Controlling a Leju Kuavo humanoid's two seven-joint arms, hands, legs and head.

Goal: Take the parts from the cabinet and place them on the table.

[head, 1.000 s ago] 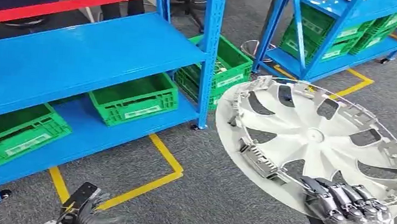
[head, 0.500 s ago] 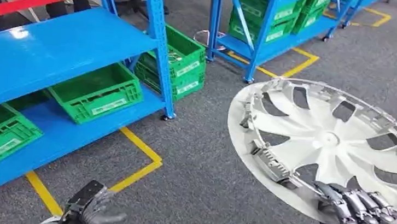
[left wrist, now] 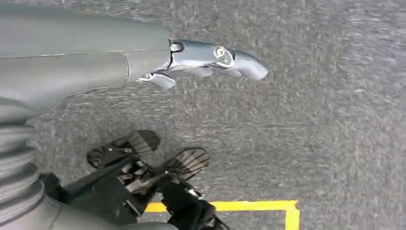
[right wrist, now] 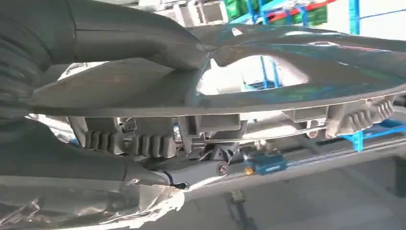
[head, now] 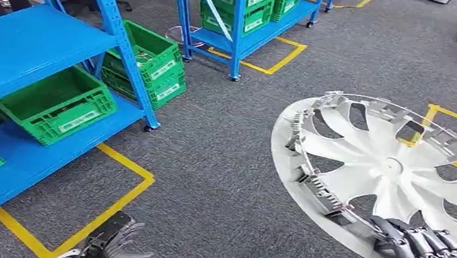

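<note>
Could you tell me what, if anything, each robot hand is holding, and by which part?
The right robot hand grips the hubcap by its near rim; the left robot hand holds nothing.

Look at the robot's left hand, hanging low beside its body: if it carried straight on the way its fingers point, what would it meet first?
The left hand is empty, its fingers pointing out over the grey carpet. Nothing stands in that line, so it would probably meet the floor first, though depth is unclear.

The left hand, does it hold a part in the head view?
No, the left hand hangs low over the grey floor with nothing in it.
</note>
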